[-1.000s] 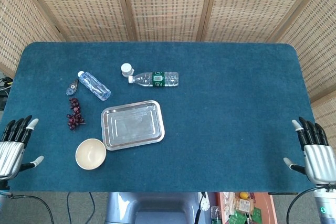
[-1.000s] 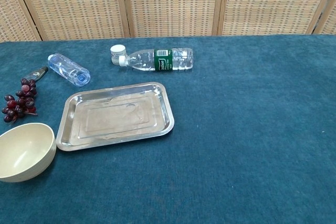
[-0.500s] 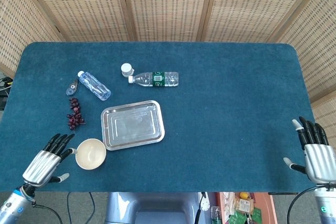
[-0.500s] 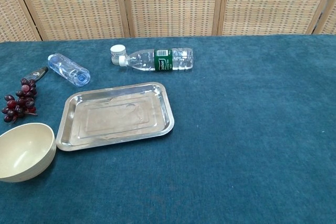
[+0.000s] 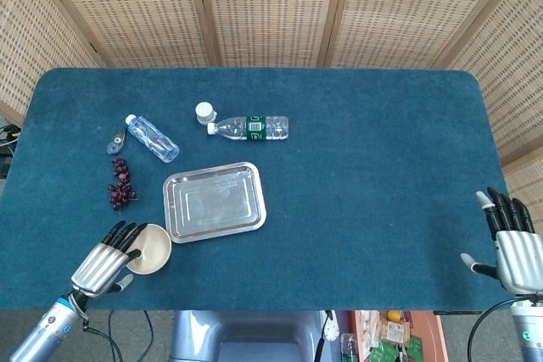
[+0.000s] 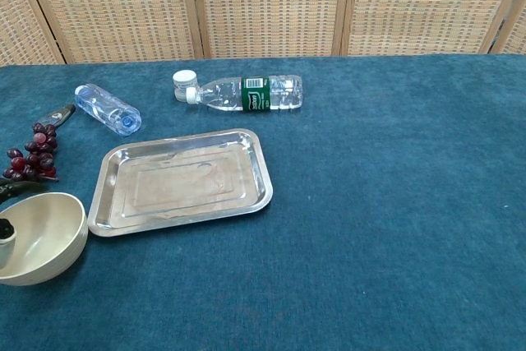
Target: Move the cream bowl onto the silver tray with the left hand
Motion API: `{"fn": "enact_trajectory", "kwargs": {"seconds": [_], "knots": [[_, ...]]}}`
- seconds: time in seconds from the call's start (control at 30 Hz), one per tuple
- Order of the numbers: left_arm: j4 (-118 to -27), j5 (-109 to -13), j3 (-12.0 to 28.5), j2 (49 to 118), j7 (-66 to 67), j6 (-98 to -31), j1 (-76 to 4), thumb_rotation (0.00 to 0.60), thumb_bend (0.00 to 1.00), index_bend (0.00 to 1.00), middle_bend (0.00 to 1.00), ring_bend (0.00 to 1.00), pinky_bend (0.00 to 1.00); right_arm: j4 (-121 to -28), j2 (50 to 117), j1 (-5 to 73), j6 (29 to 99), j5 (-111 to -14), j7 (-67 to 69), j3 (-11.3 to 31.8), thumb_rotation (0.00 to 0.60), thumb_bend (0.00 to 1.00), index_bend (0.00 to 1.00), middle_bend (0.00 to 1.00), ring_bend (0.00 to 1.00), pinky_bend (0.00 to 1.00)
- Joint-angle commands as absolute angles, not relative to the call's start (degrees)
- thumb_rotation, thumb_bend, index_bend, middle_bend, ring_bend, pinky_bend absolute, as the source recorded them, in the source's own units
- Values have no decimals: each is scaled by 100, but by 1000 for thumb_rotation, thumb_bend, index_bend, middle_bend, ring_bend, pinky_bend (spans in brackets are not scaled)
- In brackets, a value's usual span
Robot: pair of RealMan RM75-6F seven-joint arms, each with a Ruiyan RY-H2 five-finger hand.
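The cream bowl (image 5: 154, 248) stands near the table's front left, just left of the empty silver tray (image 5: 214, 202). My left hand (image 5: 106, 264) is at the bowl's left rim with its fingers spread over the edge, and I see no grip on it. In the chest view the bowl (image 6: 41, 236) sits at the lower left beside the tray (image 6: 181, 182). There the left hand's fingertips (image 6: 15, 190) show behind the bowl's rim, and another fingertip sits inside it at the frame edge. My right hand (image 5: 513, 247) hangs open off the table's front right corner.
A bunch of dark grapes (image 5: 120, 186) lies behind the bowl. Further back lie a clear bottle (image 5: 153, 138), a small grey object (image 5: 115, 141), a green-labelled bottle (image 5: 250, 127) and a white cap (image 5: 204, 111). Wicker screens stand behind the blue table.
My left hand has come in from the table's left edge, rightward, up to the bowl's left rim. The bowl, the tray and the right hand have stayed put.
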State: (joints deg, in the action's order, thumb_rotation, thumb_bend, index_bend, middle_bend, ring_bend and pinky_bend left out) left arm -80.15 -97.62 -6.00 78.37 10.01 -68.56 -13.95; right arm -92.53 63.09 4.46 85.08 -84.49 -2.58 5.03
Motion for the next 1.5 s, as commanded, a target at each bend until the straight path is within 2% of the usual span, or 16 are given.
{"fn": "enact_trajectory", "kwargs": {"seconds": [0.03, 0.2, 0.47, 0.6, 0.77, 0.9, 1.0, 1.23, 1.43, 1.5], "knots": [[-8009, -9641, -567, 7922, 1056, -6750, -1447, 600, 399, 538, 0, 0, 0, -9258, 6293, 450, 8487, -8422, -225, 511, 600, 0, 0, 0, 0, 0], [-8043, -9605, -558, 7921, 1061, -6845, -1453, 600, 442, 626, 0, 0, 0, -9252, 6284, 463, 8444, -8386, -186, 519, 600, 0, 0, 0, 0, 0], [-8352, -9605, -421, 7684, 902, -7168, -1498, 600, 442, 647, 0, 0, 0, -9259, 6288, 472, 8422, -8389, -196, 506, 600, 0, 0, 0, 0, 0], [-8762, -9444, -76, 7509, 1111, -7299, -1633, 600, 442, 647, 0, 0, 0, -9257, 6286, 481, 8398, -8370, -178, 510, 600, 0, 0, 0, 0, 0], [-9038, -9035, 308, 7522, 1582, -6950, -1949, 600, 442, 647, 0, 0, 0, -9248, 6287, 497, 8360, -8336, -168, 519, 600, 0, 0, 0, 0, 0], [-8958, -8330, 664, 7896, 2078, -6132, -2464, 600, 458, 647, 0, 0, 0, -9222, 6313, 523, 8304, -8296, -219, 524, 600, 0, 0, 0, 0, 0], [-8796, -7934, 814, 8285, 2382, -5791, -2747, 600, 464, 647, 0, 0, 0, -9206, 6334, 544, 8253, -8242, -260, 535, 600, 0, 0, 0, 0, 0], [-8340, -7487, 958, 8981, 2835, -5568, -3153, 600, 465, 647, 0, 0, 0, -9162, 6359, 588, 8151, -8110, -279, 575, 600, 0, 0, 0, 0, 0], [-8059, -7312, 893, 9337, 2975, -5435, -3371, 600, 465, 647, 0, 0, 0, -9128, 6394, 613, 8098, -8094, -332, 560, 600, 0, 0, 0, 0, 0], [-8018, -7311, 877, 9383, 2998, -5478, -3397, 600, 465, 609, 0, 0, 0, -9129, 6406, 620, 8090, -8103, -353, 551, 600, 0, 0, 0, 0, 0]]}}
